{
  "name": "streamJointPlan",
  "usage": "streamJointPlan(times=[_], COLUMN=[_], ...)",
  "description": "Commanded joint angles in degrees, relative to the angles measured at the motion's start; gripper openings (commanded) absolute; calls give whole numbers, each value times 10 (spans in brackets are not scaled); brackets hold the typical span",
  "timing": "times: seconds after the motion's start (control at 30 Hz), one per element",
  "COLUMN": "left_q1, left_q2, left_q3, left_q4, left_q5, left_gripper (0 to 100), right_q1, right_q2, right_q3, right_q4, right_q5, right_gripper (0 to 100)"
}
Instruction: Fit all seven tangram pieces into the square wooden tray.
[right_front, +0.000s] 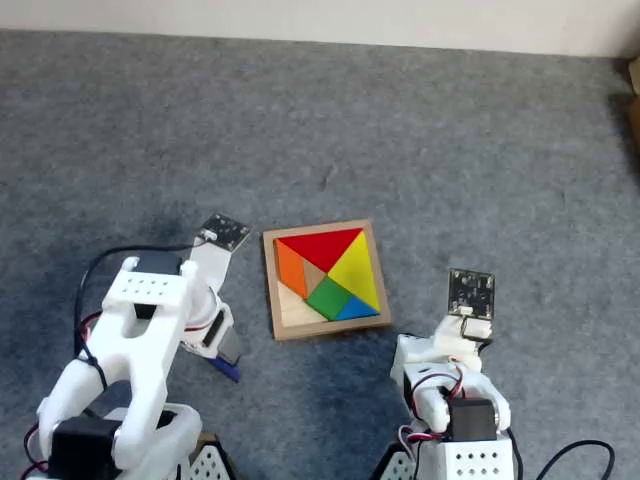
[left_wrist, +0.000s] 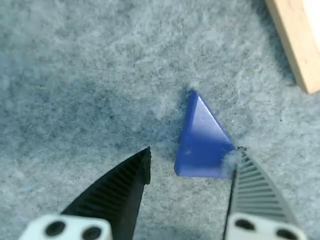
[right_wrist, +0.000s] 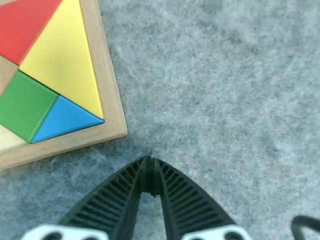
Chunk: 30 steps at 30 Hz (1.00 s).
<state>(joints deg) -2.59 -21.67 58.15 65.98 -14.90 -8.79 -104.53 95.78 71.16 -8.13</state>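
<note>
High view. Grey worktop (right_front: 450, 150) across the whole frame. At centre, a square tray (right_front: 271, 290), turned slightly. Inside it: red triangle (right_front: 320, 248) along the top, yellow triangle (right_front: 358, 272) at right, orange piece (right_front: 291, 270) at left, green square (right_front: 327, 297) low in the middle, light-blue triangle (right_front: 357, 309) in the lower right corner. Pale wood in the lower left corner. At lower left of the frame, left arm (right_front: 150, 320) bent over a blue triangle (right_front: 228, 370), flat on the worktop, beside the tray but apart from it. At lower right, right arm (right_front: 455, 400), below and right of the tray.

Left wrist view. Left gripper (left_wrist: 194, 152) low in the frame, fingers spread wide around the blue triangle. Pale finger at lower right touching one corner of the triangle; black finger at lower left just clear of it. Tray corner at upper right, apart from the triangle.

Right wrist view. Right gripper (right_wrist: 150, 172) at bottom centre, fingers pressed together tip to tip, over grey worktop near the tray's corner, not touching it. Tray at upper left, with red, yellow, green and light-blue pieces seated inside the rim.
</note>
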Motion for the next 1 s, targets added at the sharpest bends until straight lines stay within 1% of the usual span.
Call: streamJointPlan(times=[0.0,0.1,0.23,0.3,0.43,0.57,0.67,0.9,0.97], left_q1=[-5,0,44,72,98,101,102,102,102], left_q2=[0,0,17,57,185,284,288,240,218], left_q3=[8,8,4,-15,-92,-161,-171,-175,-175], left_q4=[7,9,9,11,53,85,88,91,92], left_q5=[-6,-6,-5,-5,-3,-3,-3,-3,-3], left_gripper=[245,245,226,210,197,119,81,5,5], right_q1=[7,7,7,7,7,7,7,7,7], right_q2=[-7,-7,-7,-7,-7,-7,-7,-7,-7], right_q3=[66,66,66,66,66,66,66,66,66], right_q4=[5,5,5,5,5,5,5,5,5], right_q5=[-4,-4,-4,-4,-4,-4,-4,-4,-4], right_gripper=[5,5,5,5,5,5,5,5,5])
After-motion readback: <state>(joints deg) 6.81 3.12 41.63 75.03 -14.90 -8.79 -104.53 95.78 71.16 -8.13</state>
